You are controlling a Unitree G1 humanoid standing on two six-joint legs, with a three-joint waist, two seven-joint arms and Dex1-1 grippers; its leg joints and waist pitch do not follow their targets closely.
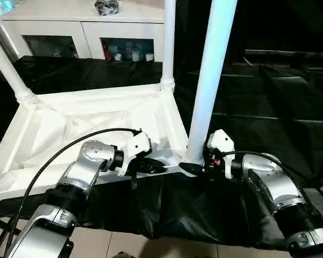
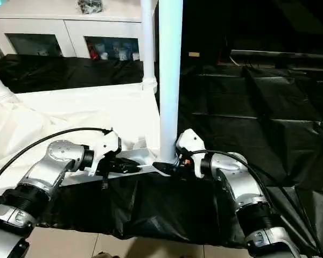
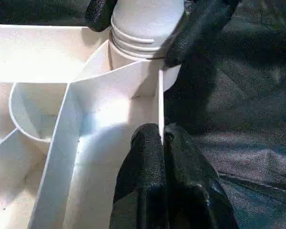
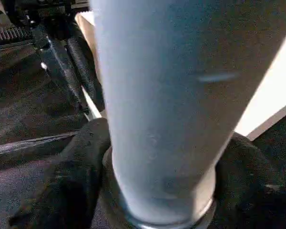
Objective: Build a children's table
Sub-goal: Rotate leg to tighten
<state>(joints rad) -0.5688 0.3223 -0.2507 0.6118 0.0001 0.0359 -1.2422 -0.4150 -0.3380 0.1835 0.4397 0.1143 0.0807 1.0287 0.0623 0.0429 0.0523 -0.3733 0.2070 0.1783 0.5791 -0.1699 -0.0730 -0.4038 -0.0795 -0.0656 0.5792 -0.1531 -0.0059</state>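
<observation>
Your right gripper (image 1: 194, 167) has its two black fingers set around the base of the near leg (image 1: 210, 80), one finger on each side of the tube, right where it enters its corner socket; your left gripper (image 1: 153, 167) is pinched shut on the thin near edge wall of the tabletop (image 1: 86, 129), just beside that same corner.

The black-covered bench (image 1: 258, 107) carries everything. The tabletop lies upside down on the left part of it, ribbed underside up, its near edge along the bench's near edge. In the left wrist view you can see the rim held between the two fingertips (image 3: 148, 157), with the socket and the leg's ringed foot just past them.

Three legs stand up from the tabletop's corners: the near leg at the near right corner, a second leg (image 1: 168, 43) at the far right corner, and a third leg (image 1: 8, 67) at the far left corner, leaning outward.

Behind the bench's far edge stands a white cabinet (image 1: 86, 27) with glass doors.
</observation>
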